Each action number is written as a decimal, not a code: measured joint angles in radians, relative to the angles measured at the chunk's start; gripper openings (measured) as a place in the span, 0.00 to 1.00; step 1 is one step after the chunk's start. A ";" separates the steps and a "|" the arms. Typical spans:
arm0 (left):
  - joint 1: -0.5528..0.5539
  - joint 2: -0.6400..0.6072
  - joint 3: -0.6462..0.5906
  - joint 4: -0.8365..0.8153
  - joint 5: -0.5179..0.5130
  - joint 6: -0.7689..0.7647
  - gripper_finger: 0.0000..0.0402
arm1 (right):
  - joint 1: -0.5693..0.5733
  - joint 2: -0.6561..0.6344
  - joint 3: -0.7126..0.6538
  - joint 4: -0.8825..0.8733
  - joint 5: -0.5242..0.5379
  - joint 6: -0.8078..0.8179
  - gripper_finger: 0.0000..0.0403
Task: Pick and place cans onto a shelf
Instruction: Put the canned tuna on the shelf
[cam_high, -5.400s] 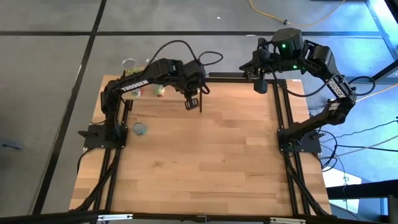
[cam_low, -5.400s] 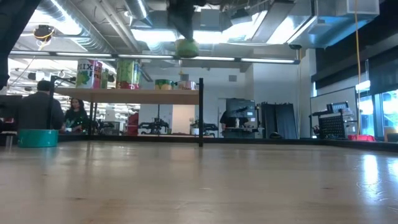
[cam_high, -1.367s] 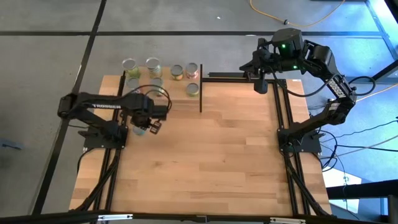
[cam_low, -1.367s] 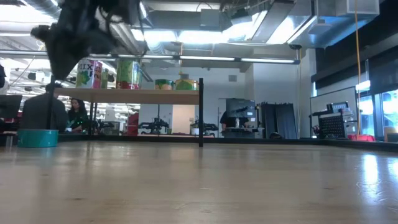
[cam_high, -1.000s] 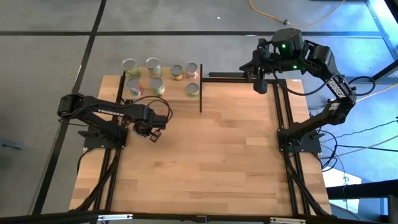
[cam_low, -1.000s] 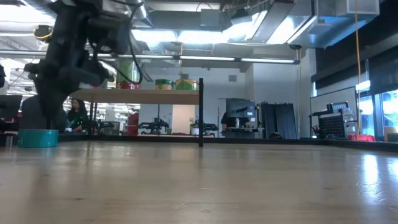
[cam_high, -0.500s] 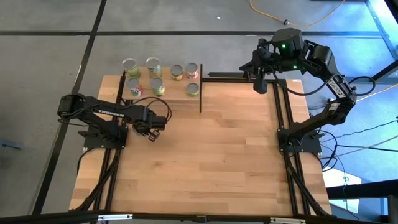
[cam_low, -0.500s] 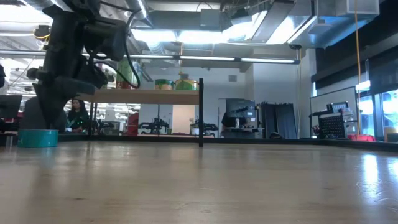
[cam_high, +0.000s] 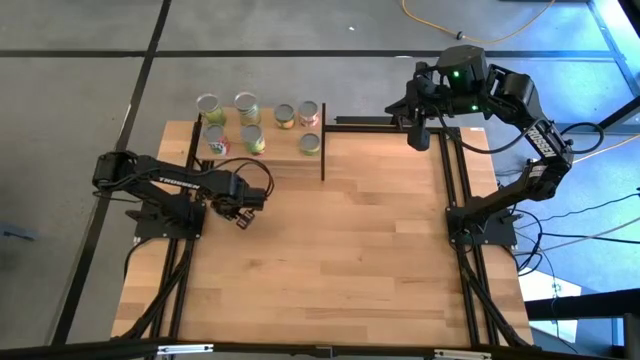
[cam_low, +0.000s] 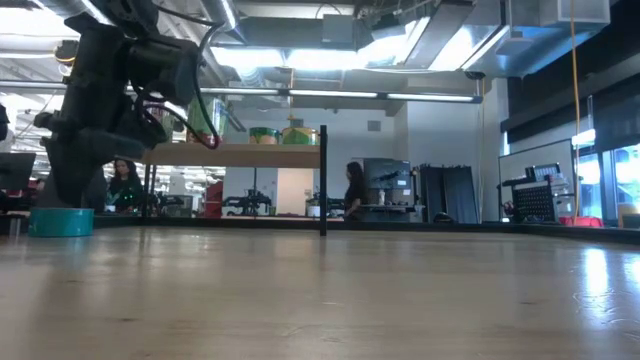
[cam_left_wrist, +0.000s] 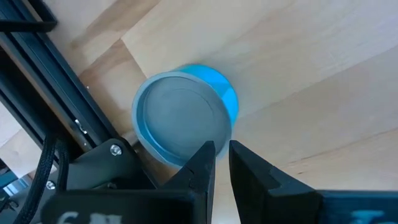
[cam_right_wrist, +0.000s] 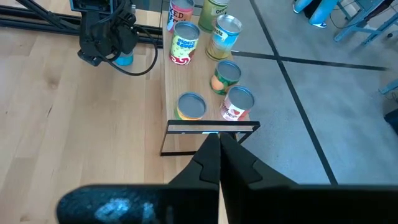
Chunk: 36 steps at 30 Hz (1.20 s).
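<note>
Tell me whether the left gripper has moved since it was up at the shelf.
Yes. The left gripper now sits nearer the left arm's base, away from the shelf, over the teal can.

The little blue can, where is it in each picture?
High view: hidden under the left tool.
Low view: the blue can sits far left on the table.
Left wrist view: centre, by the tool's tips.
Right wrist view: upper left, under the dark arm.
Shared landmark: the shelf's black upright panel.

I carried my left gripper (cam_left_wrist: 222, 163) from the shelf (cam_high: 262, 140) down to the teal can (cam_left_wrist: 184, 116) on the table (cam_high: 330, 250), leaving another can shelved.
</note>
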<state>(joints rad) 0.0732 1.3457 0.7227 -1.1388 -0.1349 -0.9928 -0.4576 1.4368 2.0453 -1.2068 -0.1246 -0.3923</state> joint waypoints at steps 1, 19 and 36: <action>0.000 0.000 0.000 0.000 0.005 0.000 0.10 | 0.000 0.000 0.000 0.000 0.000 0.000 0.00; 0.000 0.000 0.000 0.010 0.019 0.005 0.10 | 0.000 0.000 0.000 0.000 0.000 0.000 0.00; 0.000 -0.001 -0.055 0.048 -0.008 -0.018 0.10 | 0.000 0.000 0.000 0.000 0.000 0.000 0.00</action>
<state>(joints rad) 0.0731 1.3450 0.6678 -1.0903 -0.1432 -1.0107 -0.4577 1.4368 2.0453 -1.2072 -0.1246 -0.3926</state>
